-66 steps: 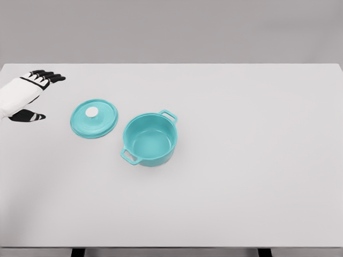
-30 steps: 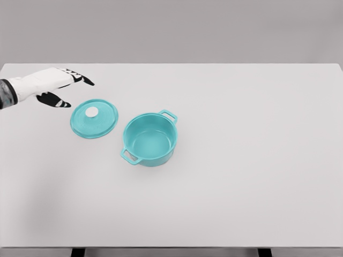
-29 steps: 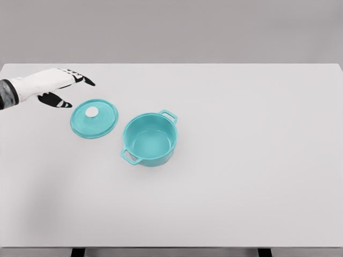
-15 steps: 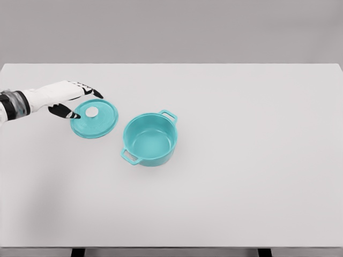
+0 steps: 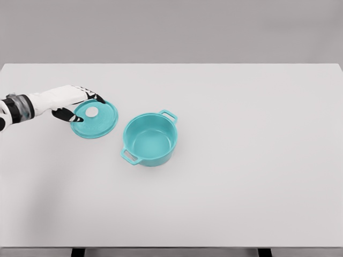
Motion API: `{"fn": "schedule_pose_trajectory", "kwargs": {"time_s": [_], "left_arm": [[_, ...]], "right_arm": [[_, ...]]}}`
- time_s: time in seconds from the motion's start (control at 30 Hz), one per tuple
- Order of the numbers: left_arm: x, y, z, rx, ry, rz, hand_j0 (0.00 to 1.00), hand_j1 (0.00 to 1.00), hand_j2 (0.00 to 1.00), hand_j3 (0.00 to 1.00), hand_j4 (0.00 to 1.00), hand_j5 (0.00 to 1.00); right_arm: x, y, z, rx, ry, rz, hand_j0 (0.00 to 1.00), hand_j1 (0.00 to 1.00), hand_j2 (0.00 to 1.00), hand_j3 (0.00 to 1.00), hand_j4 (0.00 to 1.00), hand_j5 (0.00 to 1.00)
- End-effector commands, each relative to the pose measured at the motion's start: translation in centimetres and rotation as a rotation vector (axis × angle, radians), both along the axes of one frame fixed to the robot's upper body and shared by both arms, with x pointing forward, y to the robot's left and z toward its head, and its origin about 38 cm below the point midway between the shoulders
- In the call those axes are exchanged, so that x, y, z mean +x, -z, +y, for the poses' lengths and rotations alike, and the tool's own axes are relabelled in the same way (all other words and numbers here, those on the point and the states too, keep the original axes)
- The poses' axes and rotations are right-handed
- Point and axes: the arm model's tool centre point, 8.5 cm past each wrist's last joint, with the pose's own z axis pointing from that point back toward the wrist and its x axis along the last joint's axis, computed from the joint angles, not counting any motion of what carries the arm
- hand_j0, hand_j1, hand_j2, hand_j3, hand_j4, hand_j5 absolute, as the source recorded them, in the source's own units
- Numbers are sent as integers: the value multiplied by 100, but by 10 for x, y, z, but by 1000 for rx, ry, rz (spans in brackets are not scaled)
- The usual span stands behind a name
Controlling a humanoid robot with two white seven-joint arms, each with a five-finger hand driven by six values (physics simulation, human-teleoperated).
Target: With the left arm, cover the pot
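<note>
A teal pot with two side handles stands uncovered on the white table, left of the middle. Its teal lid, with a white knob on top, lies flat on the table just left of the pot, apart from it. My left hand reaches in from the left edge and hovers at the lid's left rim. The fingers are spread, the upper ones over the lid's far edge and the thumb at its near left edge. The hand grasps nothing.
The table's far edge runs along the top against a grey wall. Its near edge lies at the bottom of the view.
My left hand has moved right and down from the table's far left to the lid's left rim. Pot and lid have not moved.
</note>
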Motion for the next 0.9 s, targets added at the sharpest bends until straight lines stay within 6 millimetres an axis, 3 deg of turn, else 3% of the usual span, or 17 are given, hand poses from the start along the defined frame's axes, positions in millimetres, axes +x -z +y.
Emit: {"fn": "schedule_pose_trajectory", "kwargs": {"time_s": [0.0, 0.87], "left_arm": [[0, 0, -1, -7, 0, 1, 79, 79, 79, 79, 79, 79], [0, 12, -5, 19, 0, 22, 73, 73, 73, 73, 73, 73]], "right_arm": [[0, 0, 0, 0, 0, 0, 100, 100, 100, 100, 100, 100], [0, 0, 0, 0, 0, 0, 100, 100, 100, 100, 100, 100]]}}
